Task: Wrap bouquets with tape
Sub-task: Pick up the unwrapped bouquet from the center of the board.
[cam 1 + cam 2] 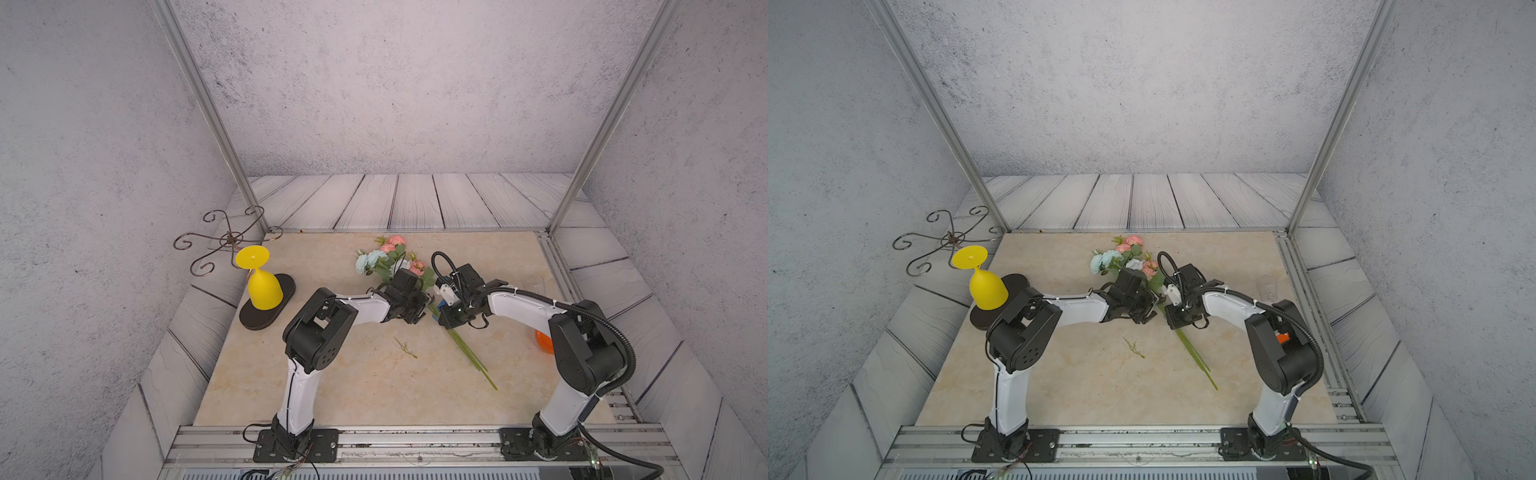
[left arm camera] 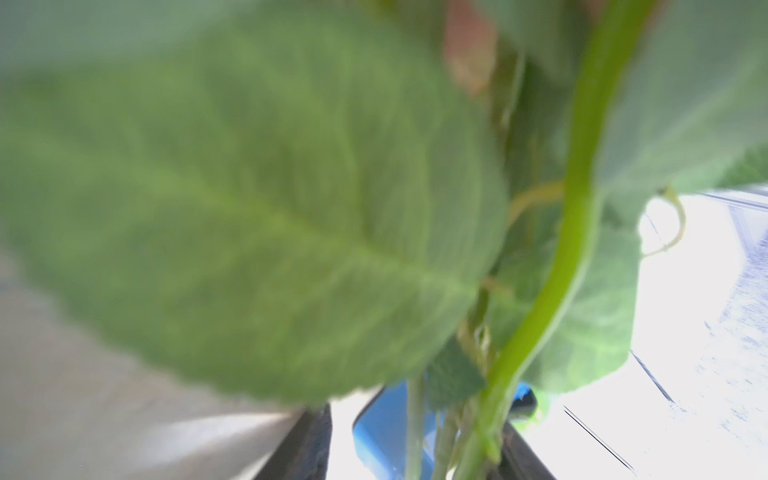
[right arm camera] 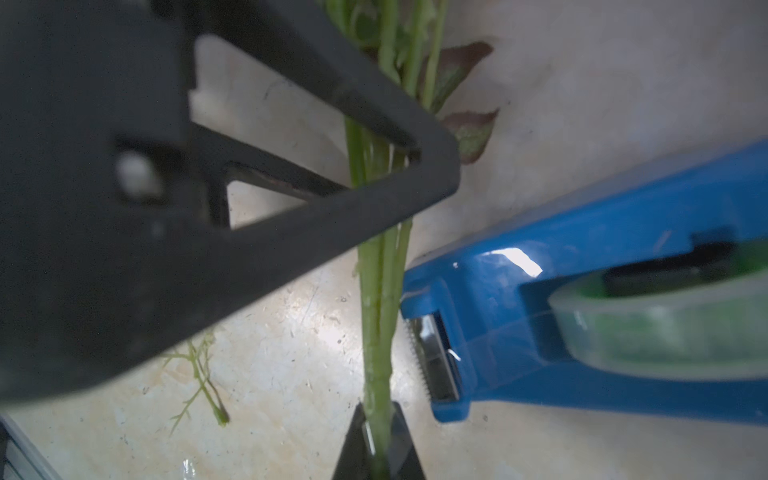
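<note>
Wrist view reveals right hand (image 3: 377,419) gripping bouquets (image 3: 380,311).

Grey textured walls (image 1: 395,83), alu frame posts (image 1: 206,108), pale plank floor (image 1: 415,199), beige marble tabletop (image 1: 353,395).

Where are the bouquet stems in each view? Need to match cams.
Top view: bouquet stems slant from between the arms toward the table's near right.
Top view: same slant.
Left wrist: one bright stem among blurred leaves.
Right wrist: up the middle, pinched by the right gripper.
Landmark: loose sprig on the table beside the stems; absent from left wrist.
</note>
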Controlling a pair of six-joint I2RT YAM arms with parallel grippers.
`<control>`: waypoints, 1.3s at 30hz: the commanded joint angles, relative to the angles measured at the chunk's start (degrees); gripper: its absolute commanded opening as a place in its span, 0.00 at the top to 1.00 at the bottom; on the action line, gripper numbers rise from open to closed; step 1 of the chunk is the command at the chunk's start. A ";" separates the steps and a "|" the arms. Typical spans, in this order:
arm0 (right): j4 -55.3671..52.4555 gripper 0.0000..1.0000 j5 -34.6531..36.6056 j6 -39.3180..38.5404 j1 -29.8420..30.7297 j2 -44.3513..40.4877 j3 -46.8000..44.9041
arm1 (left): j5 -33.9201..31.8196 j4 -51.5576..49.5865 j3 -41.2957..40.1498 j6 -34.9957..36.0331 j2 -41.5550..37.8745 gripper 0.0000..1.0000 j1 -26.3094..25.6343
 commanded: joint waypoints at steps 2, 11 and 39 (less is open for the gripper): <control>-0.66 1.00 -2.19 -1.08 -0.55 0.30 1.29 | -3.08 -2.18 -2.83 0.88 1.34 0.28 -0.60; -0.25 1.00 -3.34 -0.59 -0.48 0.80 0.11 | -2.67 4.15 -2.90 1.30 4.27 0.37 -0.60; -1.00 0.46 1.31 7.43 -2.92 -14.91 -5.73 | -0.09 9.34 1.67 6.27 2.23 1.00 1.91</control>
